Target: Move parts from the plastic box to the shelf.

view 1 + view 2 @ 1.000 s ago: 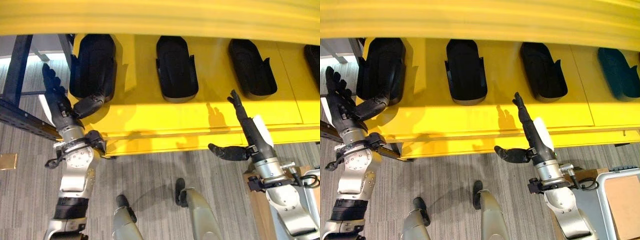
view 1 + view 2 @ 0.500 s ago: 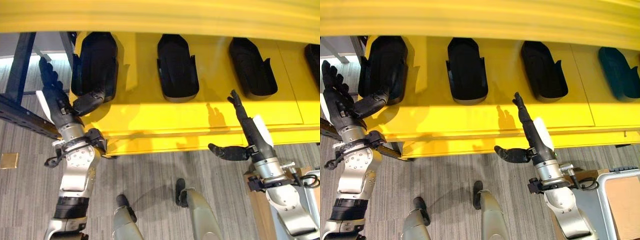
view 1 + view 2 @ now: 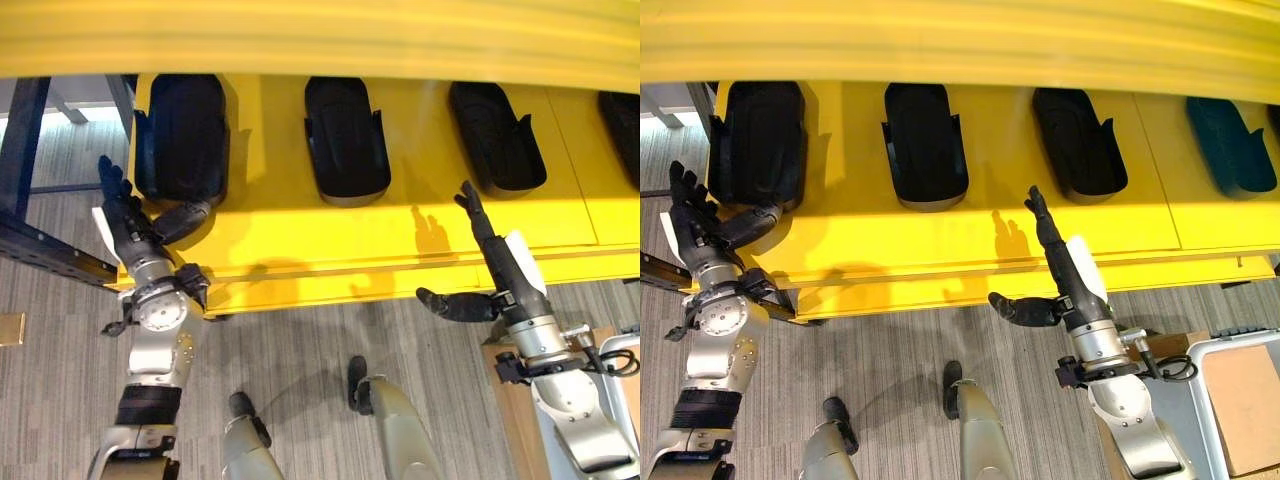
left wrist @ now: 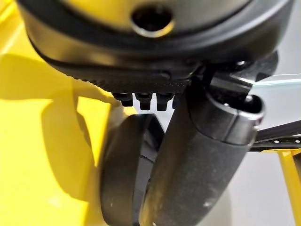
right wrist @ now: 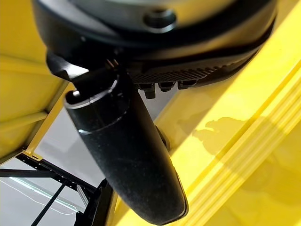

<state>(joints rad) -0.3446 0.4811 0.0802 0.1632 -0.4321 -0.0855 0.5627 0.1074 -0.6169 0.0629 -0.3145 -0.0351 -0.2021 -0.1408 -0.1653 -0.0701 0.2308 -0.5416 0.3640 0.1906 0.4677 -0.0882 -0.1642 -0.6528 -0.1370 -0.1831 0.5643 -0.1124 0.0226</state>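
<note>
A long yellow shelf (image 3: 330,235) stretches across the scene from left to right, with grey carpeted floor (image 3: 300,350) on its near side. Five moulded parts, the fourth dark teal and the others black, lie on the shelf in a row, spaced apart from one another. The leftmost part (image 3: 182,135) sits at the shelf's left end. To its right lie the second part (image 3: 345,140), the third part, the fourth part and, at the far right, the fifth part (image 3: 1228,146).

The left hand (image 3: 128,215) is raised at the shelf's left end, just near of the leftmost part. Its fingers are spread straight and point away from the robot, beside the part's left edge. Its thumb reaches right toward the part's near end; whether it touches the part cannot be told. The left wrist view shows that thumb lying close against the rounded black end of the part, with the yellow shelf beside it. The hand holds nothing.

The right hand (image 3: 490,260) is held up at the near edge of the shelf, between the second and third parts and near of both. Its fingers are straight and point toward the far side, and its thumb juts out to the left over the floor. It is empty and well apart from every part.

At the near right corner, a grey plastic box (image 3: 1202,352) with a brown panel inside it shows on the floor side.
</note>
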